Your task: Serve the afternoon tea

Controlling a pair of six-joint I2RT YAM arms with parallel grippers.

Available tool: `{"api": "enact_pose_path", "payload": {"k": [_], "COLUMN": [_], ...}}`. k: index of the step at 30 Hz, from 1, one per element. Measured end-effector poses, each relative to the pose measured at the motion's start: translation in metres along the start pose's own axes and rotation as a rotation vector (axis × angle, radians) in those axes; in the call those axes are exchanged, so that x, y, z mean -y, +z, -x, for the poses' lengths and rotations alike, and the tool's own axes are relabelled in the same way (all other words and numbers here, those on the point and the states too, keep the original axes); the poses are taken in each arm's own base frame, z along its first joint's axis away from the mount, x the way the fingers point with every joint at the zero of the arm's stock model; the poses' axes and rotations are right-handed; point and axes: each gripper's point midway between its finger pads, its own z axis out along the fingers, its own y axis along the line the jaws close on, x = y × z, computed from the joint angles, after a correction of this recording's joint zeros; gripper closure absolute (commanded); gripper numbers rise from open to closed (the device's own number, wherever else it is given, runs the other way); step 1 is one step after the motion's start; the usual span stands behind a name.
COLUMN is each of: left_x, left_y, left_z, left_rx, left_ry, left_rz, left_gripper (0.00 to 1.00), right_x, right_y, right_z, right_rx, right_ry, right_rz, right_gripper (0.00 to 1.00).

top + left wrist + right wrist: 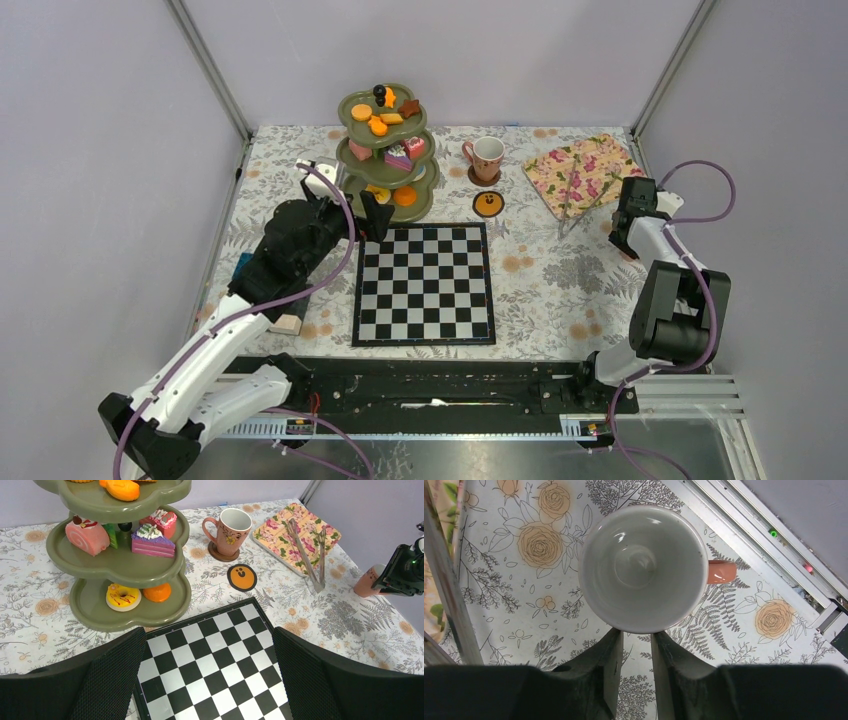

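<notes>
Cup just beyond right fingers

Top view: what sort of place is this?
Probably a lab robot cell dressed as a tea table: bare grey walls, metal frame posts, a floral cloth with a tiered stand.

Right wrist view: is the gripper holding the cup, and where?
Cannot tell: the right gripper sits nearly closed beside the cup, tips hidden under its rim.

Plain grey walls, floral tablecloth
</notes>
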Motion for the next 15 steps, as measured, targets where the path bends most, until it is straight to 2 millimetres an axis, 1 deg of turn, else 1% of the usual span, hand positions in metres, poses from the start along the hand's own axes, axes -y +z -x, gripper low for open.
{"api": "enact_pose_path", "payload": {"k": [1,2,5,7,11,13,15], "left_x": [0.000,0.000,0.000,0.000,-0.001,-0.001,-0.001], "left_y": [0.000,0.001,0.004,0.006,0.010,0.013,0.015], "left_z": [0.000,-0.001,-0.005,-0.007,-0.013,-0.016,-0.019], "left_rx": [-0.001,-0.004,-0.017,-0.025,-0.043,-0.055,-0.066], "left_ry": [0.000,0.000,0.001,0.002,0.001,0.001,-0.001], "left_rz": [0.000,0.001,0.001,0.003,0.007,0.007,0.007], "left_gripper": [0.01,0.01,0.01,0.01,0.01,0.01,0.01], "right_x": [-0.001,-0.002,-0.009,-0.011,-0.009,-0.009,-0.010], "right_y": [0.000,-0.001,-0.011,-0.023,-0.049,-0.054,-0.055], "right_z": [0.000,0.000,0.003,0.012,0.034,0.041,0.047], "right_rx": [-0.003,-0.004,-0.001,0.025,0.107,0.130,0.142], "right_ry": [0.000,0.001,0.015,0.033,0.074,0.080,0.078], "right_rz": [0.005,0.013,0.071,0.109,0.156,0.162,0.154], "right_gripper": [0.61,0.57,0.47,0.41,0.28,0.24,0.23]}}
